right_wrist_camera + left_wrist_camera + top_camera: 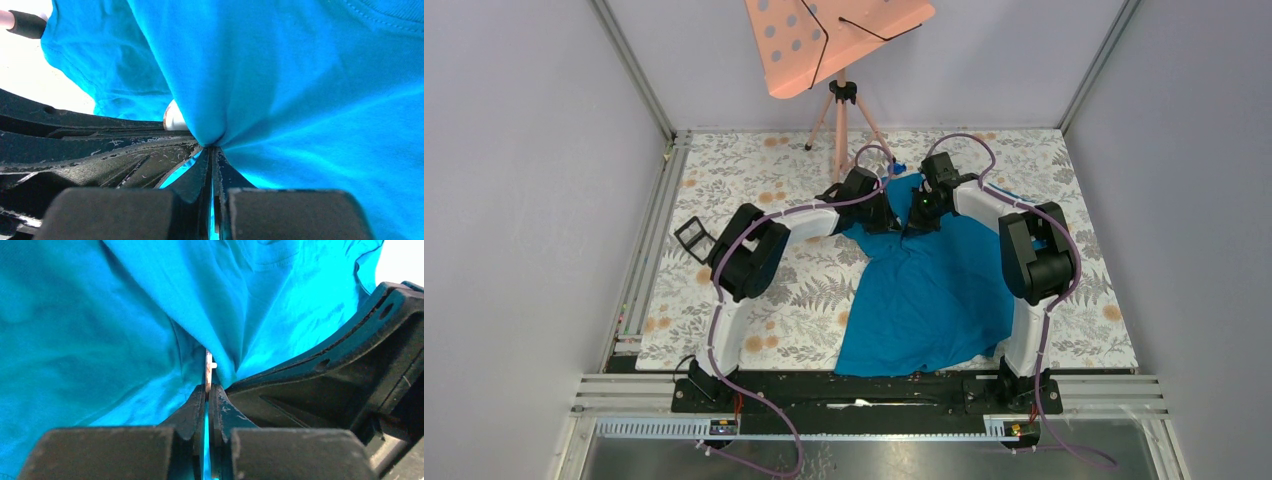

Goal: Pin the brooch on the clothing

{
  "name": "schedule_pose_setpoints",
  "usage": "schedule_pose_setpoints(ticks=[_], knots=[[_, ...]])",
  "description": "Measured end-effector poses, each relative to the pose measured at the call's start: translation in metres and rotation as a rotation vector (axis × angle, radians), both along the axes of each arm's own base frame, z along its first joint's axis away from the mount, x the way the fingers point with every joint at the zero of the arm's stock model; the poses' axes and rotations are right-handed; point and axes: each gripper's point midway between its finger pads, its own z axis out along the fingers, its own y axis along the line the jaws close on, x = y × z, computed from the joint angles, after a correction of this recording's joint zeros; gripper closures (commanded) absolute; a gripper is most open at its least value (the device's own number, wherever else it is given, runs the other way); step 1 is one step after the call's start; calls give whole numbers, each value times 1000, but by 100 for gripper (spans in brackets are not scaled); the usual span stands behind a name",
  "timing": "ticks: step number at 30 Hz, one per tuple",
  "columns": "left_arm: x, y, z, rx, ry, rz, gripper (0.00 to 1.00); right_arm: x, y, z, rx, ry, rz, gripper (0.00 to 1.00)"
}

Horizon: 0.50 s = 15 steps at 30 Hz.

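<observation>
The left gripper (207,391) is squeezing shut on the little round brooch (208,370) and holding it edge-on against the blue T-shirt (100,340) lying on the worktop (804,310), while the right gripper (212,150) is pinching a fold of that T-shirt tight, probably so it is not slipping away.

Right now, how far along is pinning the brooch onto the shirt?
Done: the left claw grips the brooch edge-on, and the right claw pinches a fold of the shirt. In hand: the brooch sits against the bunched fabric beside that fold. Left: fastening it and letting go; nothing shows it attached.
</observation>
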Motion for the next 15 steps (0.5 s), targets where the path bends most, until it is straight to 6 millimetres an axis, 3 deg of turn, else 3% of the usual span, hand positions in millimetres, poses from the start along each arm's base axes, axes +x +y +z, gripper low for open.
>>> schedule_pose_setpoints(ticks=[9,15], knots=[[-1,4,5,-41,-5,-3,100,0,4,2,22,0,11,99],[-1,6,5,-46,3,1,100,0,3,3,24,-4,13,78]])
